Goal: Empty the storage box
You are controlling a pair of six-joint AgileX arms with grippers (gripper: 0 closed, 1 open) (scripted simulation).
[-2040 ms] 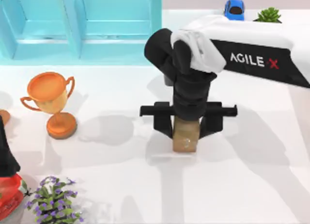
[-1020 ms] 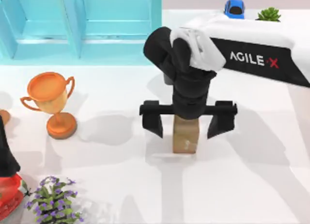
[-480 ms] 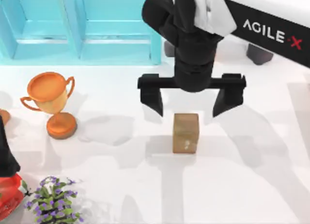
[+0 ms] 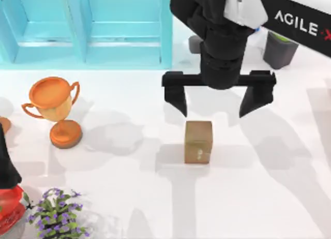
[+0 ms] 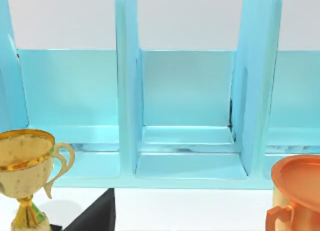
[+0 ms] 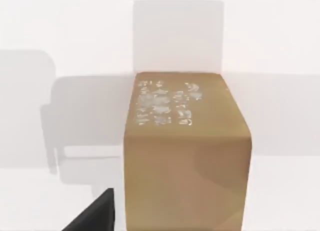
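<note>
While the right gripper (image 4: 217, 102) hangs fingers spread at 12 o'clock of the brown box (image 4: 198, 141), it should lift straight clear; left arm (image 4: 8, 166) parked at 8 o'clock.

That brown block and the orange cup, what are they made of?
The block looks like matte cardboard or paper wrap: flat tan faces, pale printed marks on one side. The cup looks like glossy orange metal or plastic, with soft highlights on its bowl. Neither is certain.

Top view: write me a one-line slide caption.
Right gripper open above a brown box on the white table, with an orange trophy and the blue storage box nearby.
</note>
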